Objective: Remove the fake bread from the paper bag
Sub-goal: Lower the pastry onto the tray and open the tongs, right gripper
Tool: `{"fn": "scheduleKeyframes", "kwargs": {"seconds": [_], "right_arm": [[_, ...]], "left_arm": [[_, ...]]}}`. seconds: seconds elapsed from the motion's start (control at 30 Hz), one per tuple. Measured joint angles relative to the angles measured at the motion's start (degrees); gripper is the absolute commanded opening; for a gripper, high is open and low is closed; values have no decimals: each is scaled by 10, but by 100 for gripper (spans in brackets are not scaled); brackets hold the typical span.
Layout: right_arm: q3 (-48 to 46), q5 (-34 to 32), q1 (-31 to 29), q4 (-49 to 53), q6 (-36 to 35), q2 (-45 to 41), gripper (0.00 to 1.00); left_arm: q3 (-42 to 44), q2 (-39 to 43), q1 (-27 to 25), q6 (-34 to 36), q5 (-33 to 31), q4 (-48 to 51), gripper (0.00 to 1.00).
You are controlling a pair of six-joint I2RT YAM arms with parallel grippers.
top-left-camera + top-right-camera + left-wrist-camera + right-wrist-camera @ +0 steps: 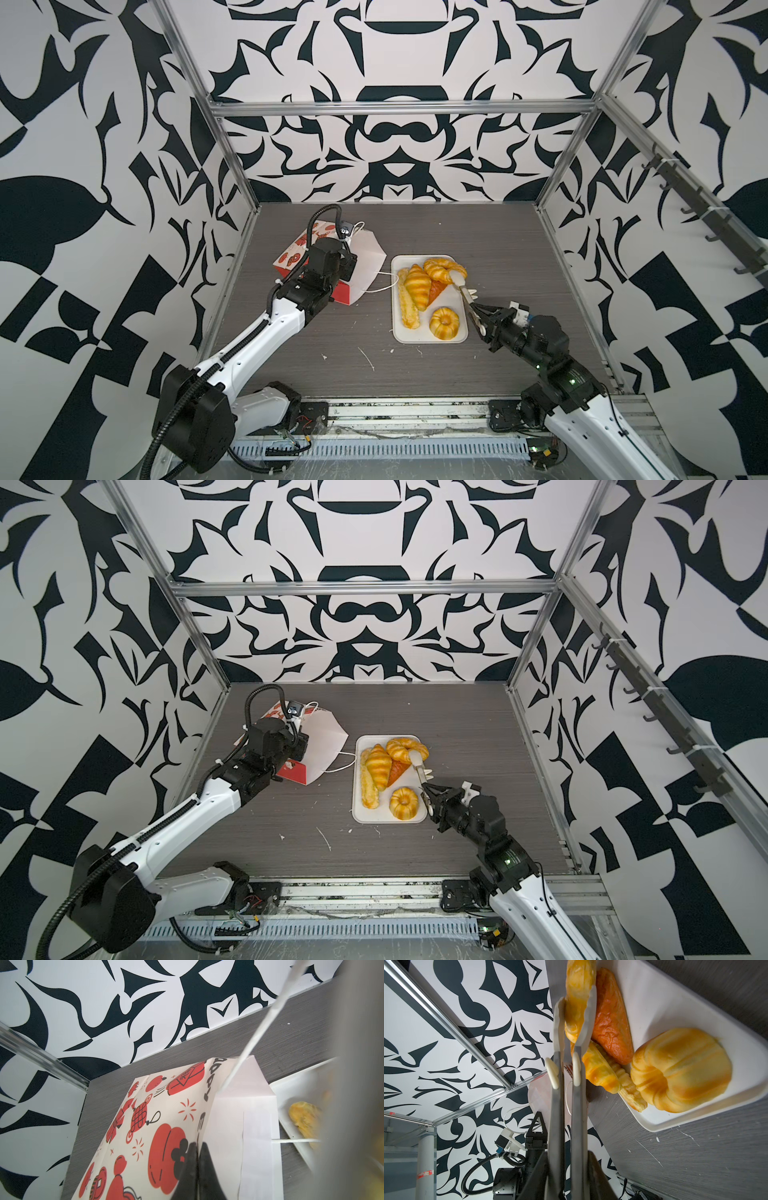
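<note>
Five breads [432,291] on tray [419,336]. Our right gripper [478,319] clamps tongs [464,291] pinching the far-edge croissant [439,269]; left gripper [198,1153] pinches paper bag [158,1118]. Retreating unreleased, we may drag it off.

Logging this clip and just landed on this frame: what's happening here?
The left tool is shut on the edge of the red-printed paper bag, which stands upright on the grey table. The right tool holds metal tongs whose white tips straddle a glossy golden toy croissant on the white rectangular tray. A second croissant, a triangular piece, a long stick and a ring bun lie there too; none shows in the bag.
</note>
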State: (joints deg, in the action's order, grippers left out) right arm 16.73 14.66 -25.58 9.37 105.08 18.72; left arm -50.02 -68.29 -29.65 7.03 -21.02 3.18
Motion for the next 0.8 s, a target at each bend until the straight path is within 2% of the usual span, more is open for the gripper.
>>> {"fn": "scheduleKeyframes", "kwargs": {"seconds": [0.2,0.8], "right_arm": [[-4,4,0,4,0,-11,33],[-6,47,0,-27,0,33,37]], "left_arm": [[0,0,0,0,0,0,0],[0,0,-3,0,0,0,0]]}}
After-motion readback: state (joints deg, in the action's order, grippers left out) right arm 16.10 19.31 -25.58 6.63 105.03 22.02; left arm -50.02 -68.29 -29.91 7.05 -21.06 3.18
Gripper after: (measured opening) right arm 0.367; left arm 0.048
